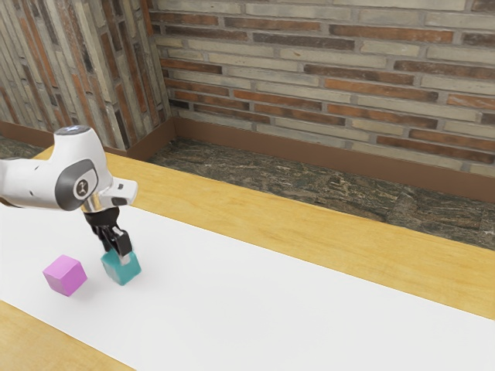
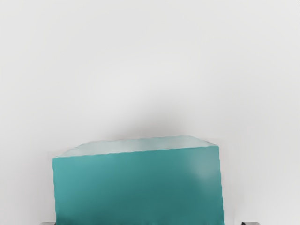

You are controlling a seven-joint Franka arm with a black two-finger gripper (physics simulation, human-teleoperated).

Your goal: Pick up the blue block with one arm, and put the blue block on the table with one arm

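Straddling the blue block [image 1: 122,271], the tool [image 1: 120,254] stands wide, a gap showing along one side! That block's at six o'clock from the tool in the exterior view, on the table [image 1: 325,238]. Looks light, stiff, hardly fragile; smooth faces could slip, so pinch opposite flat sides squarely! Satin teal cube, matte white covering [image 1: 263,309], and out near nine o'clock, a pink block [image 1: 65,276].

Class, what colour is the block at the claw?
The block is teal, a blue-green; the wrist view shows it best.
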